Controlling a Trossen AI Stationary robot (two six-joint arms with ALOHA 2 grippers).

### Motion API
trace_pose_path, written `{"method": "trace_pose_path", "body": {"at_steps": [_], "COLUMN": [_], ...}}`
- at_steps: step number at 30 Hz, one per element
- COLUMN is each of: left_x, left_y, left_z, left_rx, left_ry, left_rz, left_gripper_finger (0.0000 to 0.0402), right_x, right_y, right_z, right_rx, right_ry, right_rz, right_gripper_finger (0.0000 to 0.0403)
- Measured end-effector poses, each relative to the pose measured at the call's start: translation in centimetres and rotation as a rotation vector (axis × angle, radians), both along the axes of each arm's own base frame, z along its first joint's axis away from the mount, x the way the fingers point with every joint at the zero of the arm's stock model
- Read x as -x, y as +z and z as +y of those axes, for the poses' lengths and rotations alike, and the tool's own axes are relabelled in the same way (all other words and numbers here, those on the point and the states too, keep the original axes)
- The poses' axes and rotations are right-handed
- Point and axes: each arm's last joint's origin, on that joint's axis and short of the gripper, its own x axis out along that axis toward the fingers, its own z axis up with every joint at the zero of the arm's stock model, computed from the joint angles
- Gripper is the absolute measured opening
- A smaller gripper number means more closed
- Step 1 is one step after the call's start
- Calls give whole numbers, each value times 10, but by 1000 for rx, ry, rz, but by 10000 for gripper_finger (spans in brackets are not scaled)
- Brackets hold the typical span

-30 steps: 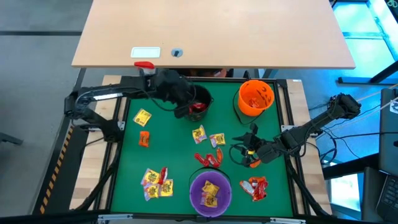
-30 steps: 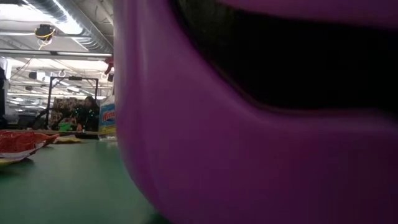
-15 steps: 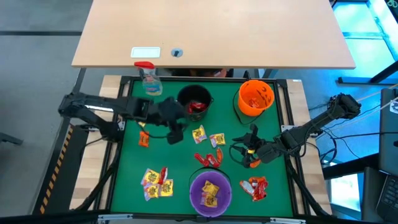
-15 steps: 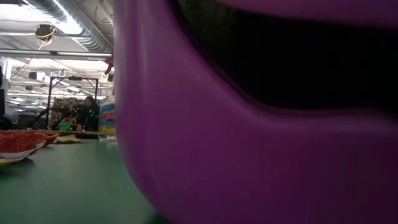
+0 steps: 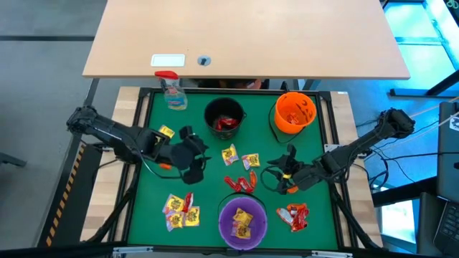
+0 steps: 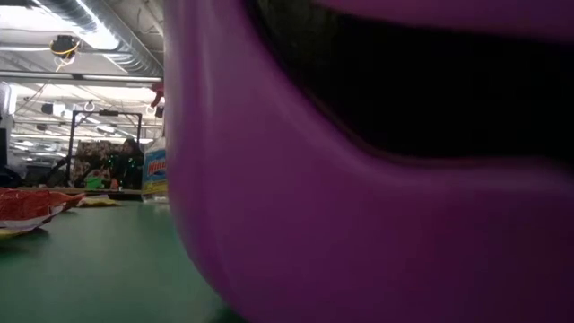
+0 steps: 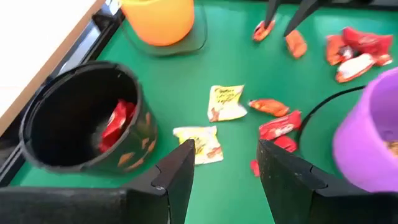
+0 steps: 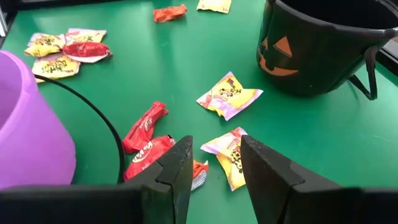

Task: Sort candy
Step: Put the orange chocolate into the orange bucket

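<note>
On the yellow candy, red print, seemingly unreadable.

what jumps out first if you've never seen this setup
Three bowls on the green mat: black and orange at the far edge, purple at the near edge. Candy packets lie scattered between them, with the open left gripper and right gripper over the mat.

Green mat; black bucket with an orange pumpkin face; orange bucket; purple bucket; candy yellow with red print, others red or orange.
</note>
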Motion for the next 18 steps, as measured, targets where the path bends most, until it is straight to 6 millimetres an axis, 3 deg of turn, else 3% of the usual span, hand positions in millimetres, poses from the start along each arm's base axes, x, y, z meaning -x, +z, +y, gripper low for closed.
{"method": "trace_pose_path", "body": {"at_steps": [11, 18], "left_x": [-1, -5], "left_y": [-2, -30], "left_z": [0, -1], "left_rx": [9, 25], "left_ry": [7, -33], "left_rz": [-9, 11], "left_gripper_finger": [162, 162], "right_x": [-1, -5], "right_y": [0, 6], "right_z": [0, 2], "right_rx": [36, 40], "right_ry": [2, 2], "right_rz": [-1, -74], "right_gripper_finger": [131, 131]}}
